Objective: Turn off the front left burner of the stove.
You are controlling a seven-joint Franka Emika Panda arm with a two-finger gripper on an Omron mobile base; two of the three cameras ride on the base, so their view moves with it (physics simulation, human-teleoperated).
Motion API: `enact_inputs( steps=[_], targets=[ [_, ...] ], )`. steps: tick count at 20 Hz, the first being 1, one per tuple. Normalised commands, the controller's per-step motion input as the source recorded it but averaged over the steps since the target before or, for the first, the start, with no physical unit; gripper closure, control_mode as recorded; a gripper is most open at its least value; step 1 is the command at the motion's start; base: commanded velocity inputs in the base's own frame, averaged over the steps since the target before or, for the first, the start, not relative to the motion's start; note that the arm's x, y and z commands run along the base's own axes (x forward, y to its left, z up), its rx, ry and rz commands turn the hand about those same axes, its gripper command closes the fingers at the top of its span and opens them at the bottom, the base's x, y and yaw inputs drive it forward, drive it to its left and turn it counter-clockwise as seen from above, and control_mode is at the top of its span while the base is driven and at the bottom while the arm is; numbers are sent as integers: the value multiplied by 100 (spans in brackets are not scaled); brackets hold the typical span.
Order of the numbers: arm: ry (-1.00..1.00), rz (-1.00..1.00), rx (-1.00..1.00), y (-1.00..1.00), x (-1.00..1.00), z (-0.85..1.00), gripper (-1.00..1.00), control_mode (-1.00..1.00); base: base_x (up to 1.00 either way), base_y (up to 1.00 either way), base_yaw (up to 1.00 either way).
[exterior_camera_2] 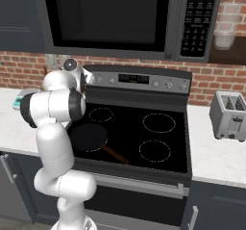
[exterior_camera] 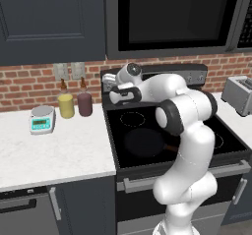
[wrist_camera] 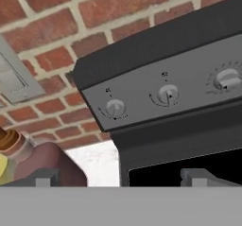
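A skillet [exterior_camera_2: 89, 136] sits on the stove's [exterior_camera_2: 163, 149] front left burner [exterior_camera_2: 77, 145].

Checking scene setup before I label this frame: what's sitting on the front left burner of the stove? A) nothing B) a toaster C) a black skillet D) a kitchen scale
C: the right base view shows a black skillet with a brown handle sitting on the front left burner of the stove; the toaster stands on the counter to the stove's right, and the kitchen scale on the counter to its left.
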Motion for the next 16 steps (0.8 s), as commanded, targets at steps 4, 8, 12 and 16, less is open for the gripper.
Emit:
enact_inputs(
  steps=[4, 8, 12, 16],
  targets=[
    [-5, 0, 0, 1, 21, -19, -100, -100, 0, 0, 0],
    [-4, 0, 0, 6, 21, -15, -100, -100, 0, 0, 0],
    [0, 0, 0, 17, 29, -6, -100, -100, 0, 0, 0],
    [0, 0, 0, 17, 30, -1, -100, -100, 0, 0, 0]
  ],
)
